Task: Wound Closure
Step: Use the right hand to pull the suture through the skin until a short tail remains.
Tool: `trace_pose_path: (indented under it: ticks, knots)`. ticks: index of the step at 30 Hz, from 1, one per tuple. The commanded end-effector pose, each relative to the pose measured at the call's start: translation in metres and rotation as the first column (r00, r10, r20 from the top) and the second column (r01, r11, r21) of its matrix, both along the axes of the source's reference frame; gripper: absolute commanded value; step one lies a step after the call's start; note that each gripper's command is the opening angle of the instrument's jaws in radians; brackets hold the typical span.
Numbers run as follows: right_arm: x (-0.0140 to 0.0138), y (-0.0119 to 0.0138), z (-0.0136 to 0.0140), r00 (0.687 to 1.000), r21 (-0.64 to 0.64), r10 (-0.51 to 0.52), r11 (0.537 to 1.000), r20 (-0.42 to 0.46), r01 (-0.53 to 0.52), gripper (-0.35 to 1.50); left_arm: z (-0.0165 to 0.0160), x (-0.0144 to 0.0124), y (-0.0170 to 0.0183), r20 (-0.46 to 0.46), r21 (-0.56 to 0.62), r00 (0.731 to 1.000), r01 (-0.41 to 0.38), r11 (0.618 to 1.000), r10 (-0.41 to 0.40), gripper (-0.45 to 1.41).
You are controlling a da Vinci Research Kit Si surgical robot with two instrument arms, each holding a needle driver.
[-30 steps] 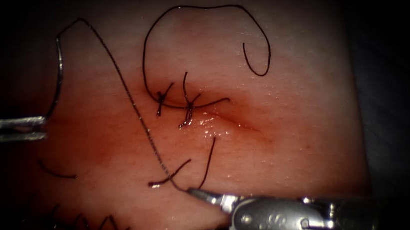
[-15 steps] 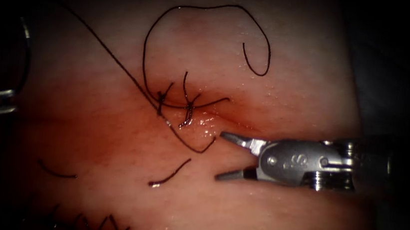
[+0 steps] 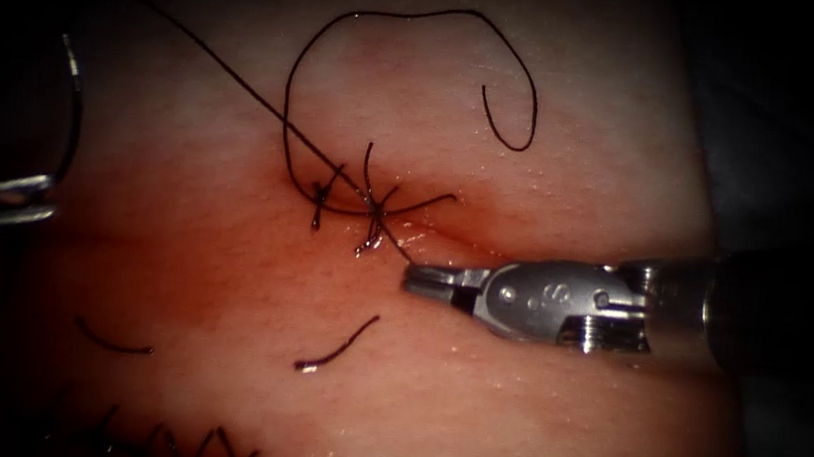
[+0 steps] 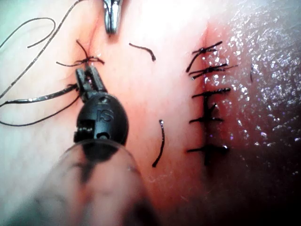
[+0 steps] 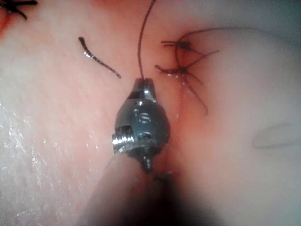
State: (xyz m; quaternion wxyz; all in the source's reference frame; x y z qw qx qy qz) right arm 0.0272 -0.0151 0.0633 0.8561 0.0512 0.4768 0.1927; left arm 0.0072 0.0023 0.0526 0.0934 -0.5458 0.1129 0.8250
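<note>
- Needle (image 3: 71, 112): well left of the cut, clear of the tissue, curved upward and gripped at its near end.
- Left tool (image 3: 1, 201): at the far left edge, jaws pressed together on the needle's near end.
- Thread (image 3: 232, 75): stretched taut from the far left down across the tissue to the stitches, then on to the right tool's tip; a slack loop (image 3: 416, 30) curling on the far side of the cut, ending free to the right.
- Right tool (image 3: 422, 280): entering from the right, lying just near of the cut, jaws pinched together on the thread end right beside the stitches; seen closed on the thread in the right wrist view (image 5: 143, 87) as well.
- Cut (image 3: 446, 232): running left to right mid-tissue, wet and reddish, with two knotted stitches (image 3: 350, 203) at its left end.
- Tissue (image 3: 585, 136): pale far and right, stained with red fluid (image 3: 174, 266) left and near of the cut.
- Cut thread ends: one short piece (image 3: 336, 343) near of the cut, another (image 3: 112, 340) further left.
- Row of earlier stitches (image 3: 177, 440) along the near edge, also seen in the left wrist view (image 4: 207, 94).
</note>
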Motion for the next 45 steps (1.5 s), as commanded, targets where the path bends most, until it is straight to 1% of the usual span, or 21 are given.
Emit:
trace_pose_path:
  ticks: [1, 4, 10, 11, 14, 15, 19, 21, 22, 23, 24, 25, 26, 27, 29, 30, 35, 36, 40, 41, 45]
  knots:
    - [0.0002, -0.0008, 0.0000, 1.000, 0.013, 0.001, 1.000, -0.005, -0.001, -0.35, 0.0010, -0.0006, 0.0001, -0.003, 0.002, 1.000, -0.004, 1.000, 0.004, -0.45]
    - [-0.0001, -0.0018, -0.0012, 1.000, 0.048, -0.003, 0.999, -0.012, 0.004, -0.35, 0.0019, -0.0007, 0.0003, -0.015, 0.008, 1.000, -0.019, 1.000, 0.019, -0.45]
    - [0.0004, -0.0052, -0.0052, 0.999, 0.071, -0.027, 0.997, -0.042, 0.030, -0.35, 0.0040, -0.0011, 0.0003, -0.046, 0.047, 0.997, -0.055, 0.997, 0.057, -0.45]
    - [0.0011, -0.0064, -0.0070, 0.998, 0.090, -0.027, 0.995, -0.057, 0.032, -0.35, 0.0046, -0.0013, 0.0001, -0.059, 0.065, 0.995, -0.070, 0.995, 0.074, -0.45]
    - [0.0023, -0.0079, -0.0093, 0.997, 0.109, -0.028, 0.993, -0.073, 0.036, -0.35, 0.0050, -0.0018, -0.0002, -0.078, 0.083, 0.993, -0.084, 0.993, 0.091, -0.45]
    - [0.0032, -0.0086, -0.0103, 0.996, 0.112, -0.033, 0.993, -0.079, 0.042, -0.35, 0.0051, -0.0021, -0.0005, -0.086, 0.091, 0.991, -0.090, 0.992, 0.098, -0.45]
    - [0.0054, -0.0099, -0.0123, 0.995, 0.130, -0.034, 0.990, -0.097, 0.046, -0.35, 0.0049, -0.0023, -0.0010, -0.102, 0.097, 0.988, -0.104, 0.990, 0.114, -0.45]
    - [0.0065, -0.0098, -0.0130, 0.993, 0.133, -0.020, 0.990, -0.120, 0.036, -0.35, 0.0048, -0.0021, -0.0010, -0.101, 0.103, 0.988, -0.105, 0.989, 0.115, -0.45]
    - [0.0067, -0.0096, -0.0131, 0.991, 0.097, -0.025, 0.995, -0.129, 0.038, -0.03, 0.0049, -0.0019, -0.0010, -0.102, 0.105, 0.988, -0.108, 0.989, 0.119, -0.45]
    - [0.0067, -0.0093, -0.0130, 0.989, 0.048, -0.032, 0.998, -0.141, 0.039, 0.49, 0.0049, -0.0017, -0.0009, -0.101, 0.105, 0.988, -0.109, 0.988, 0.120, -0.45]
    - [0.0067, -0.0088, -0.0129, 0.988, 0.017, -0.029, 0.999, -0.153, 0.032, 1.10, 0.0050, -0.0015, -0.0009, -0.103, 0.111, 0.988, -0.105, 0.988, 0.117, -0.45]
    - [0.0065, -0.0083, -0.0128, 0.987, 0.004, -0.024, 1.000, -0.161, 0.025, 1.27, 0.0051, -0.0012, -0.0007, -0.105, 0.117, 0.988, -0.102, 0.988, 0.114, -0.45]
    - [0.0062, -0.0077, -0.0126, 0.985, -0.010, -0.029, 1.000, -0.168, 0.027, 1.35, 0.0051, -0.0008, -0.0005, -0.109, 0.118, 0.988, -0.101, 0.988, 0.114, -0.45]
    - [0.0059, -0.0072, -0.0124, 0.986, -0.033, -0.030, 0.999, -0.166, 0.025, 1.40, 0.0052, -0.0005, -0.0004, -0.112, 0.120, 0.987, -0.100, 0.988, 0.113, -0.45]
    - [0.0048, -0.0061, -0.0119, 0.987, -0.078, -0.045, 0.996, -0.154, 0.033, 1.42, 0.0053, 0.0004, 0.0001, -0.130, 0.125, 0.985, -0.095, 0.988, 0.112, -0.45]
    - [0.0036, -0.0050, -0.0114, 0.990, -0.095, -0.039, 0.995, -0.133, 0.026, 1.43, 0.0054, 0.0013, 0.0006, -0.143, 0.123, 0.985, -0.075, 0.990, 0.093, -0.45]
    - [0.0012, -0.0030, -0.0099, 0.994, -0.094, -0.026, 0.995, -0.103, 0.016, 1.47, 0.0062, 0.0037, 0.0021, -0.198, 0.113, 0.980, 0.009, 0.994, 0.014, -0.45]
    - [0.0006, -0.0024, -0.0088, 0.995, -0.093, -0.021, 0.996, -0.095, 0.012, 1.47, 0.0066, 0.0046, 0.0026, -0.215, 0.113, 0.976, 0.043, 0.993, -0.018, -0.45]
    - [0.0002, -0.0016, -0.0061, 0.997, -0.117, -0.015, 0.993, -0.069, 0.007, 1.45, 0.0073, 0.0057, 0.0033, -0.243, 0.104, 0.969, 0.077, 0.992, -0.050, -0.45]
    - [0.0003, -0.0014, -0.0044, 0.999, -0.120, -0.017, 0.993, -0.050, 0.011, 1.45, 0.0076, 0.0061, 0.0037, -0.256, 0.095, 0.964, 0.098, 0.991, -0.071, -0.45]
    - [0.0008, -0.0009, -0.0015, 1.000, -0.121, -0.022, 0.992, -0.013, 0.021, 1.43, 0.0079, 0.0062, 0.0039, -0.259, 0.093, 0.962, 0.110, 0.990, -0.082, -0.45]
